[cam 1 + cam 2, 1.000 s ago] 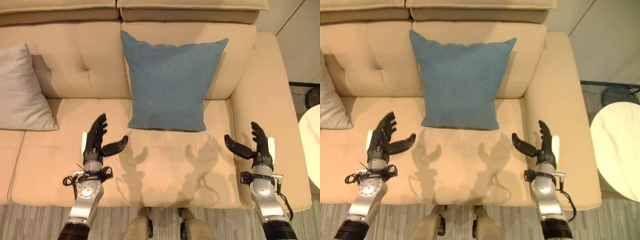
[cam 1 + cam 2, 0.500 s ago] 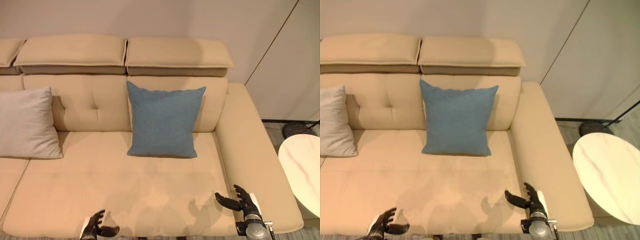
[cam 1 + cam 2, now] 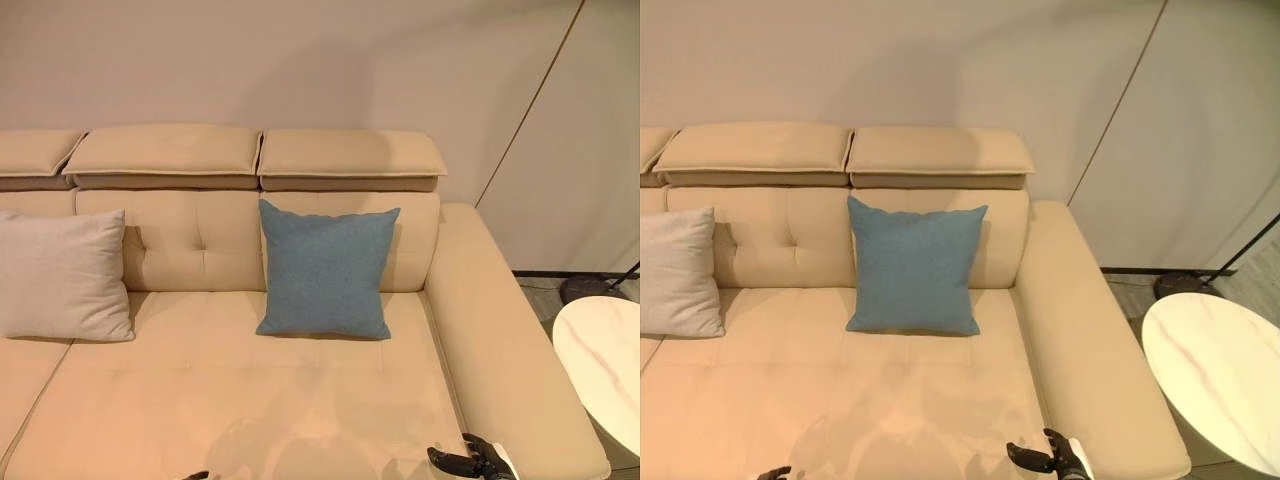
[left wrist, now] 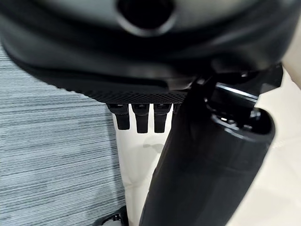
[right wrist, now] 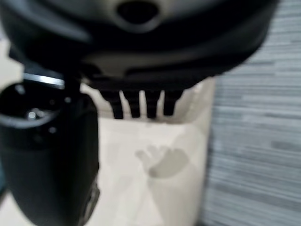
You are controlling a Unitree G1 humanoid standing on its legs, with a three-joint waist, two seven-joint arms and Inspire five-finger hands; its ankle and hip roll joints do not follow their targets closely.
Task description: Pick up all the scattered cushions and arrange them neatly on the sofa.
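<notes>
A blue cushion [image 3: 326,270] stands upright against the backrest of the beige sofa [image 3: 230,400], near its right end. A light grey cushion [image 3: 58,276] leans on the backrest further left. My right hand [image 3: 472,465] shows at the sofa seat's front right edge, fingers straight, empty. The fingertips of my left hand [image 3: 195,476] just peek in at the seat's front edge; in its wrist view the left hand [image 4: 141,117] has straight fingers and holds nothing. In the right wrist view the right hand [image 5: 141,106] likewise hangs over the seat with nothing in it.
A round white marble-look side table [image 3: 1220,375] stands right of the sofa arm [image 3: 505,355]. A dark lamp base [image 3: 1180,283] sits on the floor behind it. Grey striped carpet [image 4: 51,160] lies in front of the sofa.
The camera has risen and pulled back, so more of the sofa and wall shows. Both hands have dropped toward the view's bottom edge. The cushions have stayed put.
</notes>
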